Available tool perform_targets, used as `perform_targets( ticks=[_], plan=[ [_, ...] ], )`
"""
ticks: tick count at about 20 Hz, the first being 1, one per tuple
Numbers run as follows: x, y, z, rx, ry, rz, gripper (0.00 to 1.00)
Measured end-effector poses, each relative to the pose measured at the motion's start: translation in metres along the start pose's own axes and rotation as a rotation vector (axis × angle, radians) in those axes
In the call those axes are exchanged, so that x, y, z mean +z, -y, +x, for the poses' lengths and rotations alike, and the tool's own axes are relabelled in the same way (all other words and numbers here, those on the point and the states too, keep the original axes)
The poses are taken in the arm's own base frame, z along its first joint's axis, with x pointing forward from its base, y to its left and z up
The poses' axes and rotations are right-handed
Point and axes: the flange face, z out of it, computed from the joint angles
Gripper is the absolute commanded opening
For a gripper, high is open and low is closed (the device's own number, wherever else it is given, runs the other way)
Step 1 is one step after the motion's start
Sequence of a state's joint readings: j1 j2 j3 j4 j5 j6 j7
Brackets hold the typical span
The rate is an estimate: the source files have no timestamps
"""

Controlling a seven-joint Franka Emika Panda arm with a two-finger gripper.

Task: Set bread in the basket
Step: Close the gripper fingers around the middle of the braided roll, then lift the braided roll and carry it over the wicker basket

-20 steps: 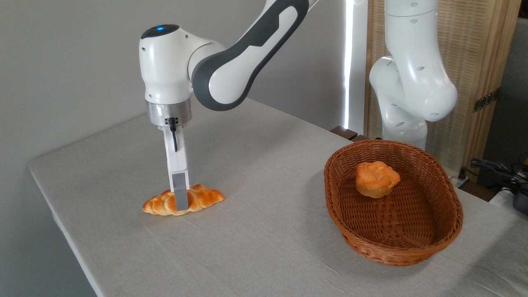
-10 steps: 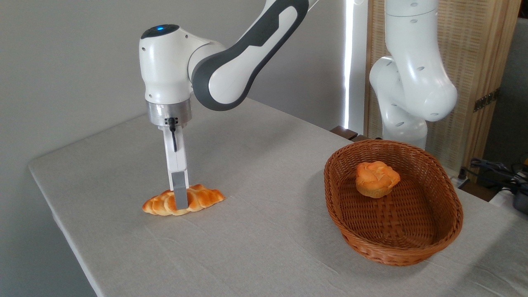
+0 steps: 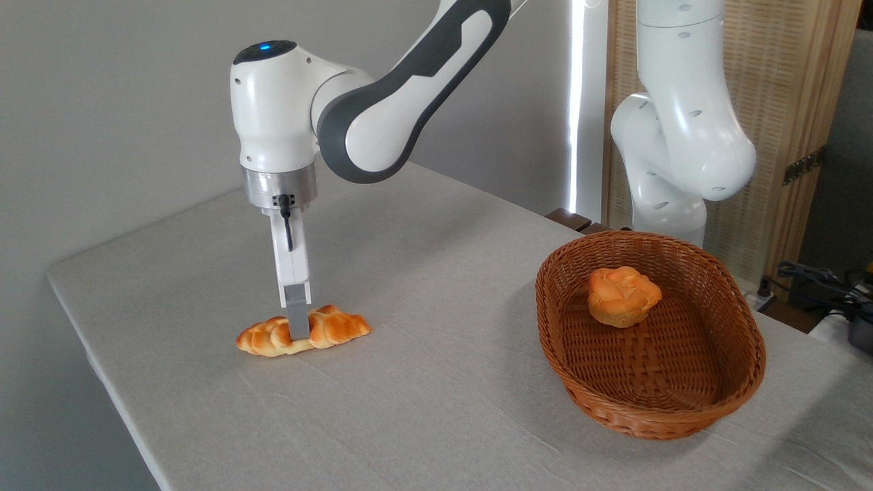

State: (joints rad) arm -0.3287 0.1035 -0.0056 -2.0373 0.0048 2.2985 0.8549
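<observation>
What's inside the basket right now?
Only a round bun sits inside the basket, toward its far end; the rest of the woven floor shows bare. The near wall hides a thin strip of floor.

Between the bread (image 3: 303, 333) and the basket (image 3: 740, 382) the worktop (image 3: 436, 382) lies bare, an open lane with nothing on it. The basket's low flared sides leave it open from above; inside, a round bun (image 3: 622, 296) sits toward the far end, while the near end of the basket floor is free. Behind the basket, close to its far rim, stands the arm's white base column (image 3: 675, 136), blocking approach from that side.
</observation>
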Motion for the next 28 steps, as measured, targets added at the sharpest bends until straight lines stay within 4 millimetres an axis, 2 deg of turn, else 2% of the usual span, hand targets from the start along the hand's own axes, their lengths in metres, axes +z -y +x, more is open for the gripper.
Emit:
perform_targets(
  ticks=[4, 7, 11, 14, 16, 19, 20, 25, 28],
  plan=[
    [-0.011, 0.003, -0.005, -0.046, -0.029, -0.021, 0.26],
    [-0.049, 0.010, -0.032, -0.109, -0.023, -0.062, 0.28],
    [-0.125, 0.007, -0.101, -0.193, 0.021, -0.149, 0.27],
    [-0.170, 0.002, -0.176, -0.267, 0.046, -0.236, 0.27],
    [-0.188, -0.002, -0.230, -0.344, 0.064, -0.295, 0.27],
    [-0.194, -0.008, -0.301, -0.486, 0.076, -0.354, 0.27],
    [-0.192, -0.010, -0.318, -0.525, 0.079, -0.370, 0.27],
    [-0.166, -0.017, -0.383, -0.653, 0.122, -0.423, 0.33],
    [-0.141, -0.021, -0.409, -0.687, 0.168, -0.449, 0.34]
  ],
)
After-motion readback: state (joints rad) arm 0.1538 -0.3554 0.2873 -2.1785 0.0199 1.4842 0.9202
